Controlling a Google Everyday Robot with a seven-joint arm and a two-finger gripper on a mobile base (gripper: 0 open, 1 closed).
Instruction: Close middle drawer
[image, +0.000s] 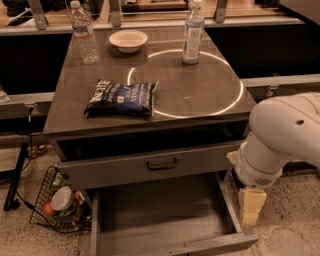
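Where the white arm (285, 135) ended at 4 o'clock, the cream end effector (251, 205) hung just beside the 3 o'clock wall of the middle drawer (160, 215); it was wide apart. That drawer stood pulled far out at 6 o'clock, under a slightly open upper drawer (115, 172) of the bench (200, 95).
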